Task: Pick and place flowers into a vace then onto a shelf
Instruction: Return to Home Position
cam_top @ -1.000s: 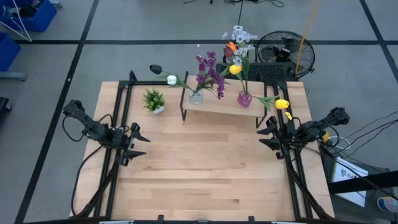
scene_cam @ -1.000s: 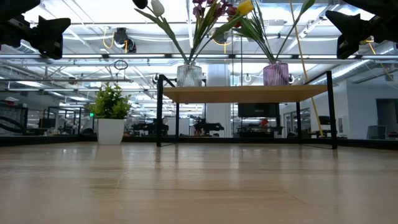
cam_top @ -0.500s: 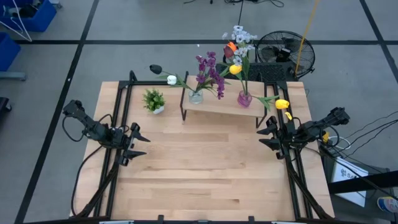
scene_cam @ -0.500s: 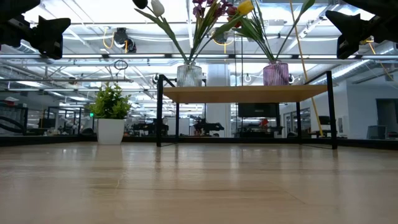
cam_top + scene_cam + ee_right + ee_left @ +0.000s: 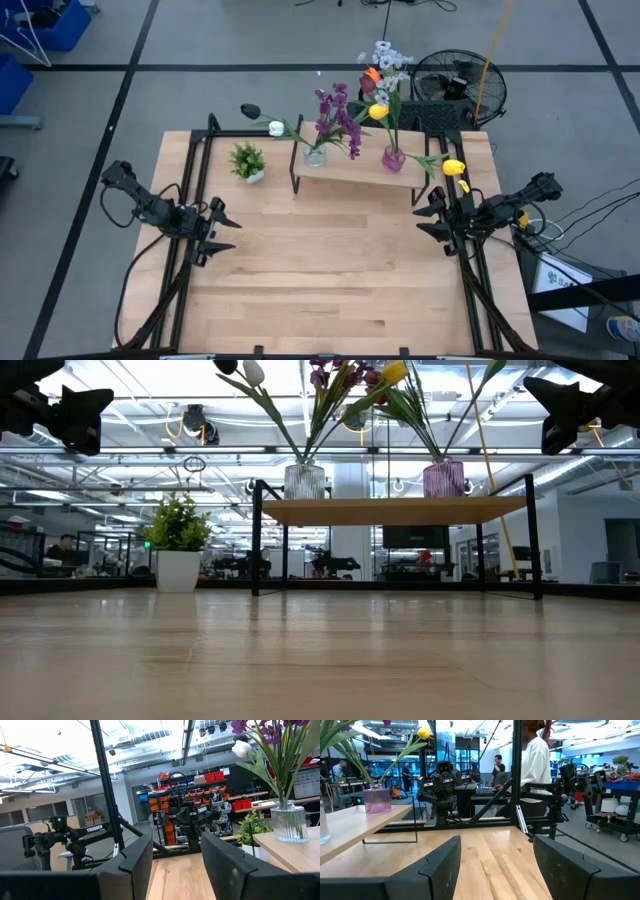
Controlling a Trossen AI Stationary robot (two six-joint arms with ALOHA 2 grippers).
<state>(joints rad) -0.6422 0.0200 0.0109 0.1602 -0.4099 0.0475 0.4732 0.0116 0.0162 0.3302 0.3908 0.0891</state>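
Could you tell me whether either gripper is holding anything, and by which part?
Nothing is held: the left gripper and the right gripper are both open and empty, at the table's sides.

Black jointed arms (image 5: 150,207), looping black cables (image 5: 103,205), broad dark fingers (image 5: 442,865)

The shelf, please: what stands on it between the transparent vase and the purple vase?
Nothing: in the low view the shelf is bare between the transparent vase and the purple vase; only the flowers lean across above.
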